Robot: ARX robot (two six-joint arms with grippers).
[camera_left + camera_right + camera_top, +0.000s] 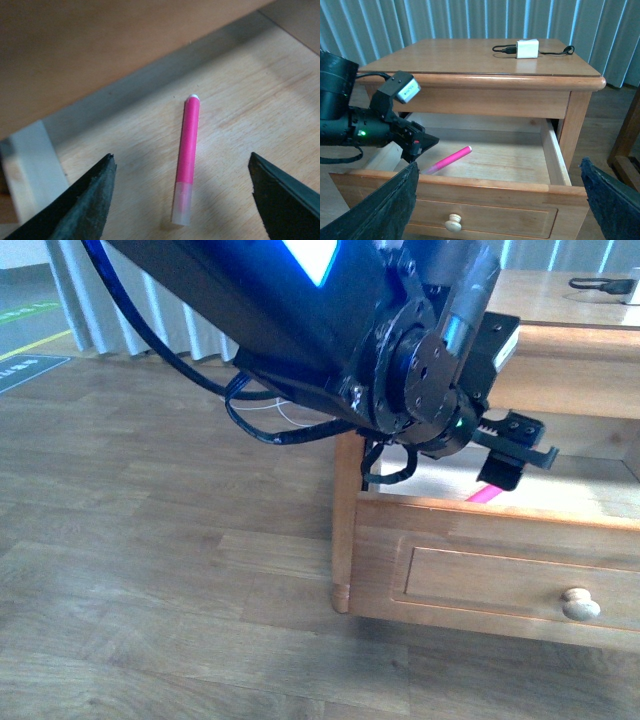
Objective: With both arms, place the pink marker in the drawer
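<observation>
The drawer point(470, 186) is pulled out, and the marker point(189, 150) lies flat on its pale floor toward the left side, with nothing gripping it. The left hand point(181, 160) hangs just above the marker, spread wide and empty. The right hand point(500, 165), also wide open and empty, faces the drawer front from the near side.

No legible text
White lettering on the dark floor mat point(28, 370) is too blurred to read.
</observation>
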